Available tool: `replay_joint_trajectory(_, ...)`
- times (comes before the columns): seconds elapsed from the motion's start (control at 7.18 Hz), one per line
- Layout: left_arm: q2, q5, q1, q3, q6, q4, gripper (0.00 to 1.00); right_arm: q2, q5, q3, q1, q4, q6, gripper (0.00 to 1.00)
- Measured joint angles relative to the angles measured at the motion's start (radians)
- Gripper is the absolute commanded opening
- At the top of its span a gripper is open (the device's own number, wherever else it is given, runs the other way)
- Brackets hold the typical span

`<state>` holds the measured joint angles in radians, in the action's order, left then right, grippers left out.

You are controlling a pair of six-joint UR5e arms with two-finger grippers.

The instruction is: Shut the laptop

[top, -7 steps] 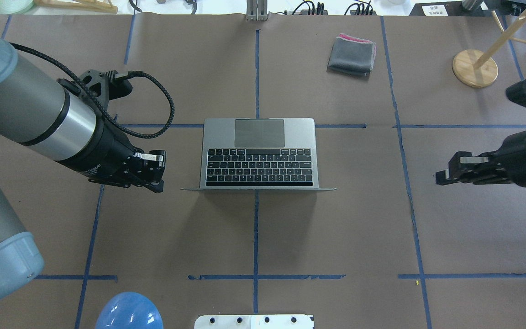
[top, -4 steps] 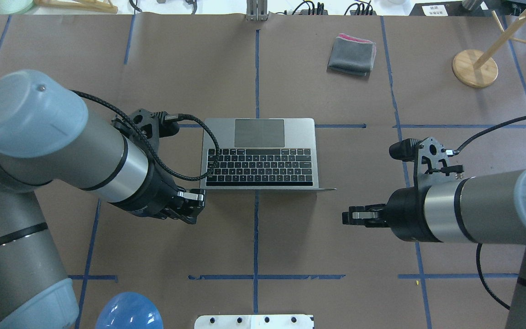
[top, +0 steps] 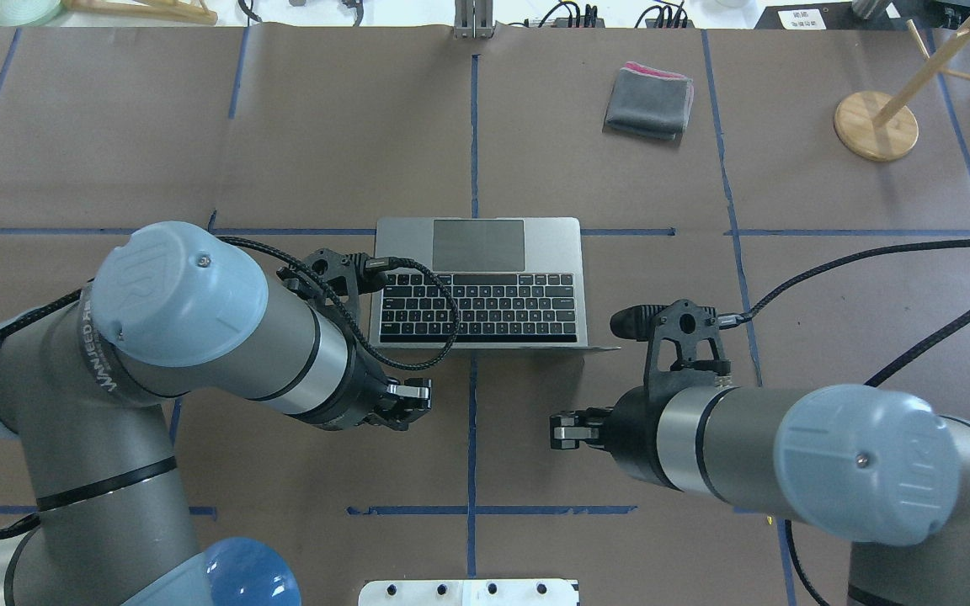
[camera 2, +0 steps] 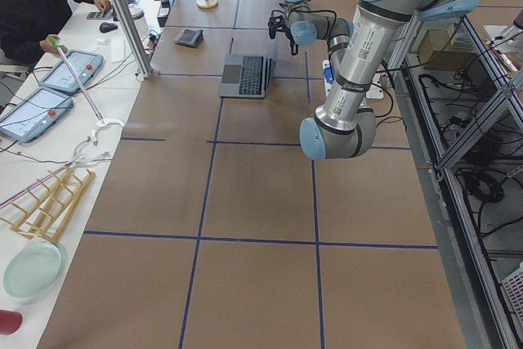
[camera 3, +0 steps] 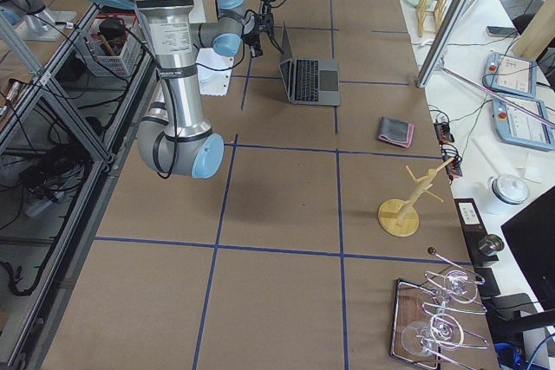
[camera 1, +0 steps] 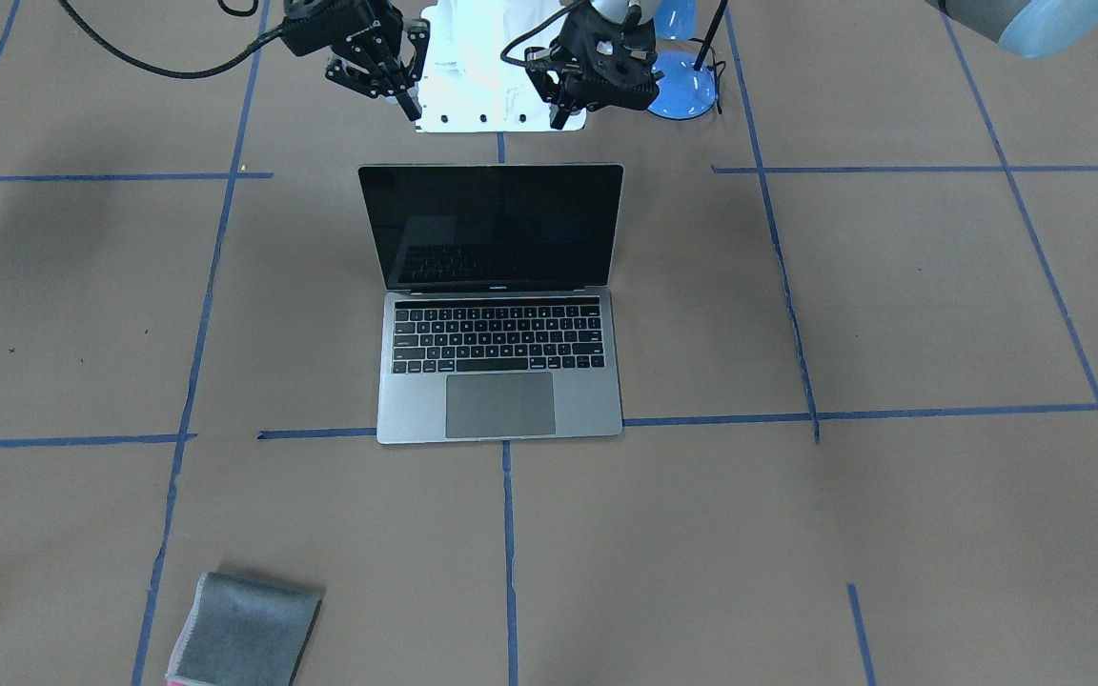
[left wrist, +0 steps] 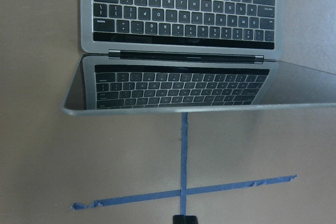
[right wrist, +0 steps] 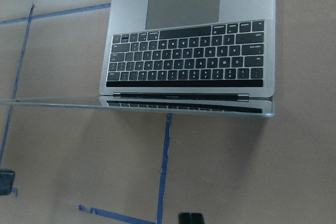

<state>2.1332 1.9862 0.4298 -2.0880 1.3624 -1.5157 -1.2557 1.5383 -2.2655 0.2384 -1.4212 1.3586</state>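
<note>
1. Laptop point(top: 478, 286) sits open at the centre of the table point(top: 325, 126). Lid is upright on the robot's side, trackpad on the far side.
2. Left gripper point(top: 422, 397) hovers on the near side of the lid, left of its centre, not touching. Fingers are pressed together.
3. Right gripper point(top: 561, 431) hovers on the near side of the lid, right of centre, also not touching. Fingers look together, though the view is poor.
4. Folded cloth point(top: 649, 103) lies far right, well apart from the laptop.
</note>
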Motion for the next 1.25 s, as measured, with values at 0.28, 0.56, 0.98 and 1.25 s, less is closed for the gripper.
replay_joint_trajectory(0.28,0.011,-0.022,0.0,0.018,-0.001,-0.003,0.0,0.026,-0.051,0.024,-0.023,-0.005,0.0,0.0)
replay_joint_trajectory(0.56,0.029,-0.035,0.009,0.043,-0.003,-0.003,0.0,0.032,-0.082,0.035,-0.025,-0.005,0.001,0.0)
replay_joint_trajectory(0.98,0.034,-0.036,0.052,0.066,-0.008,-0.031,0.0,0.038,-0.106,0.058,0.003,-0.002,0.0,0.0)
replay_joint_trajectory(1.25,0.048,-0.036,0.086,0.099,-0.008,-0.058,0.0,0.07,-0.103,0.105,0.048,0.003,-0.001,0.0)
